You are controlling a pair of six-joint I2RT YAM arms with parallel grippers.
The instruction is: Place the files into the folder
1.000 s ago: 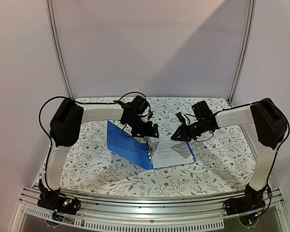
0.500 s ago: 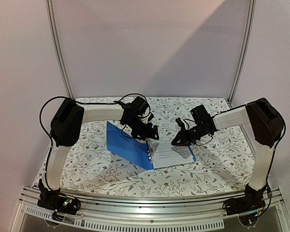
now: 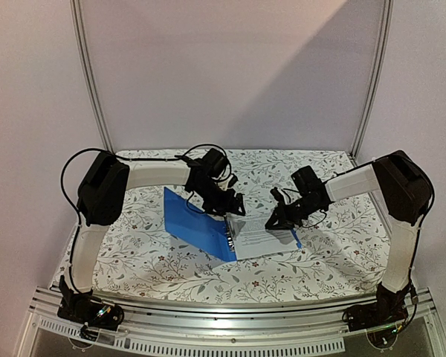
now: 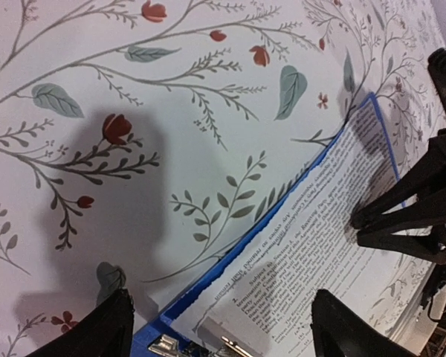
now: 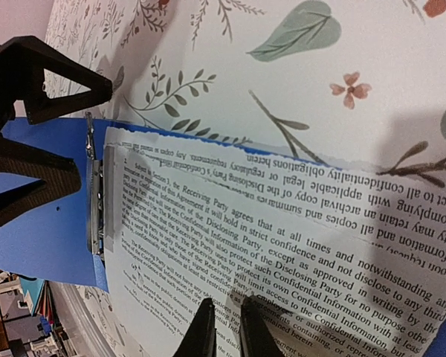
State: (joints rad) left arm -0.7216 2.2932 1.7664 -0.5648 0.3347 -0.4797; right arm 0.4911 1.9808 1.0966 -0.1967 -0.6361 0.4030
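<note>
Note right hand (image 5: 224, 327) dropped closer onto white printed paper sheet (image 5: 282, 245), nearly clenched, tips pressing; grasp unconfirmed. Find sheet lying inside open bright blue plastic ring binder (image 5: 37, 223) on counter (image 4: 134, 111). See left hand (image 4: 230, 320) released, narrowing slightly above metal ring clip (image 5: 95, 201). Suggests seating underway, cover not yet closed.

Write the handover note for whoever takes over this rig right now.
Grippers: left gripper is open over the metal clip, holding nothing. The right gripper is all but shut, with its tips on the files.
Things: the folder lies open. The files lie on its right half in the top view, one edge at the clip.
Done: the files are in the folder.
Left: probably seat the sheet at the clip, then close the cover.
</note>
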